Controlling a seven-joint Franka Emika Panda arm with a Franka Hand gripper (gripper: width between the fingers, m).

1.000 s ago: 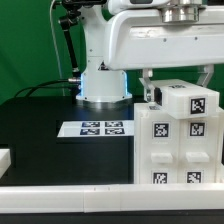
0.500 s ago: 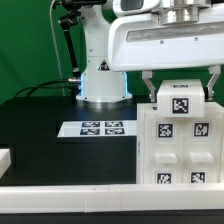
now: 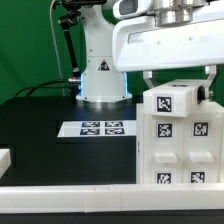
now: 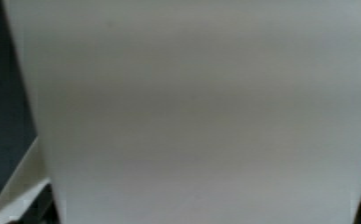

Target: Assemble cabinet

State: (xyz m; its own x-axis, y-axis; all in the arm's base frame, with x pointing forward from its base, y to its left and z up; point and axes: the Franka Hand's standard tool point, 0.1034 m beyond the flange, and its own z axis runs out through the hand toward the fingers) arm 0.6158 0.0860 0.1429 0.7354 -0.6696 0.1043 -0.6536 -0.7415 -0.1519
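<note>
The cabinet, a tall white boxy shell with square tags on its front, stands at the exterior view's right. Its top piece, a white block with a tag on its front and another on top, sits on the body. My gripper comes down from above with one finger on each side of this top piece, closed against it. In the wrist view a plain white surface of the cabinet fills nearly the whole picture, and my fingertips are hidden there.
The marker board lies flat on the black table in front of the arm's white base. A small white part shows at the left edge. A white rail runs along the table's front.
The top piece and its front tag have moved step by step toward the exterior view's left between my fingers. The cabinet body has shifted slightly to the right.
</note>
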